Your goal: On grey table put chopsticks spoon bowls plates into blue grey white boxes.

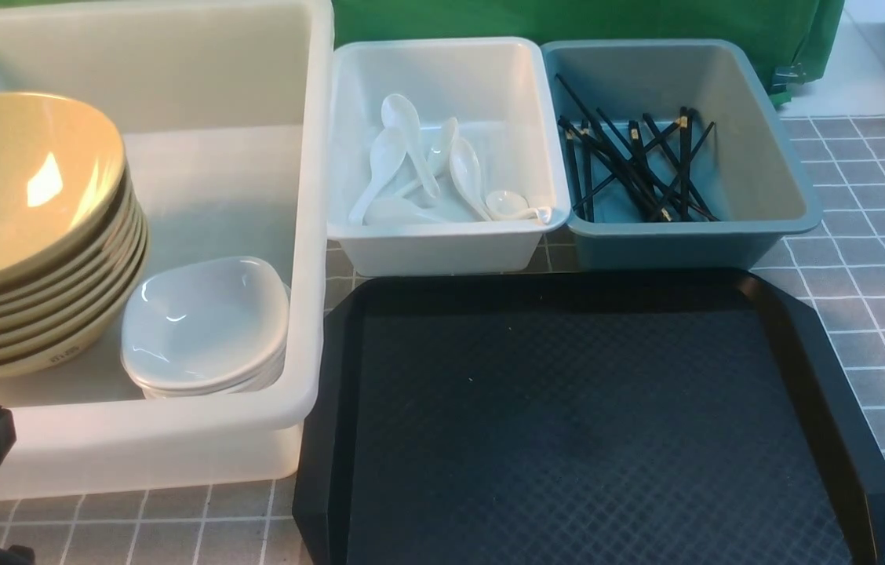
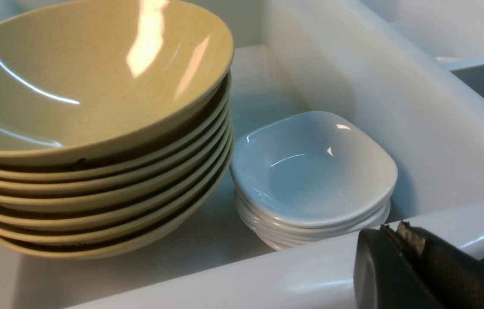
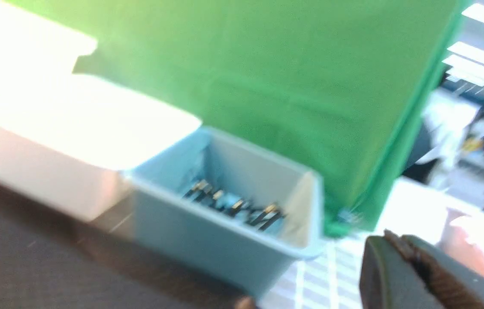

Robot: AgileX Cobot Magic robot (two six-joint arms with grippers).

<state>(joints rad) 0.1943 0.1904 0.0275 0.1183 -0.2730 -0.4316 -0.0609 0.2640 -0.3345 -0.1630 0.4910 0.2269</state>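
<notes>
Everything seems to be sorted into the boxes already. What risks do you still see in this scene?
1. The stack of bowls stands beside the plates in the large white tub; a bump might tip it.
2. The left gripper, shut, sits close to the tub's front rim and could knock it when the arm moves.
3. The chopsticks lie crossed in the blue-grey bin, some propped against its wall; a jolt might flick one out.

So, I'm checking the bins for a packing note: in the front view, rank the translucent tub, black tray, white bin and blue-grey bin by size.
1. Translucent tub, cropped
2. Black tray, nearer, so unsure
3. White bin and blue-grey bin: alike
</notes>
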